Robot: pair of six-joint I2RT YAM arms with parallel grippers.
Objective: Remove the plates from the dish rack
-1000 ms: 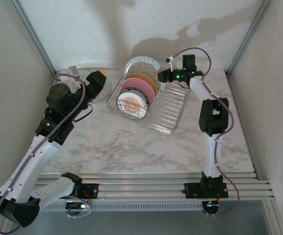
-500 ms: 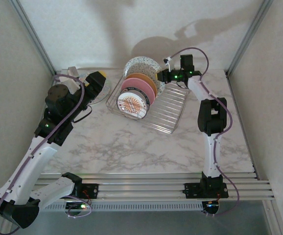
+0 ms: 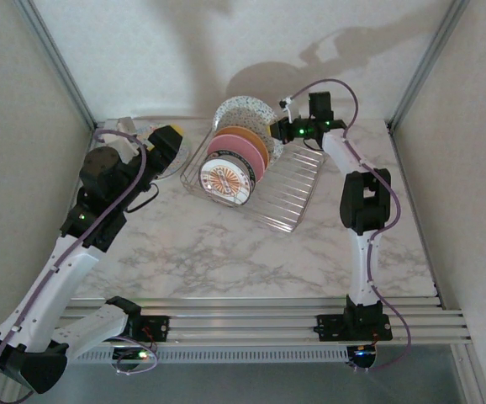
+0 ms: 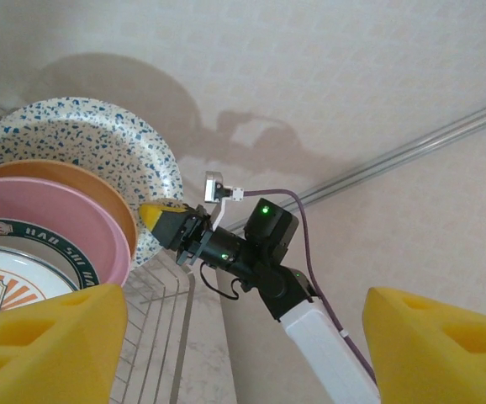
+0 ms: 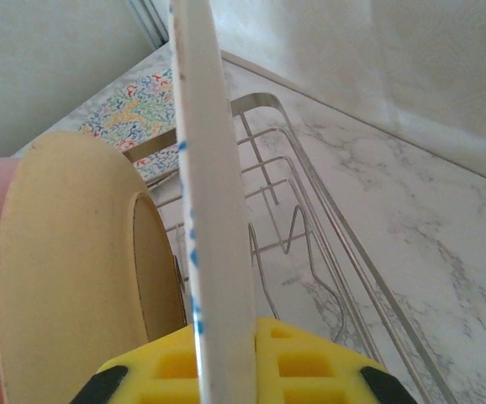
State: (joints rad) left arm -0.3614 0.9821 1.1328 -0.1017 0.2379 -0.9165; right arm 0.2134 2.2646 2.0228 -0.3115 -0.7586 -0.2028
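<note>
The dish rack (image 3: 289, 192) stands at the back middle of the table. A white speckled plate (image 3: 241, 113) stands upright at its far end, with an orange plate (image 3: 246, 136), a pink plate (image 3: 236, 152) and a small sunburst plate (image 3: 226, 181) in front of it. My right gripper (image 3: 275, 130) is shut on the speckled plate's right rim (image 5: 213, 210), its yellow pads on either side. The mosaic plate (image 5: 138, 109) lies flat on the table left of the rack. My left gripper (image 3: 164, 143) hangs open above it, with nothing between its fingers (image 4: 45, 345).
The rack's wires (image 5: 310, 194) run bare to the right of the plates. Walls close in on the left, back and right, with metal posts (image 3: 54, 59) in the corners. A marble tabletop (image 3: 226, 252) stretches in front of the rack.
My right gripper's jaws have closed on the speckled plate's rim, and that wrist has shifted slightly toward the back. The left arm has barely moved.
</note>
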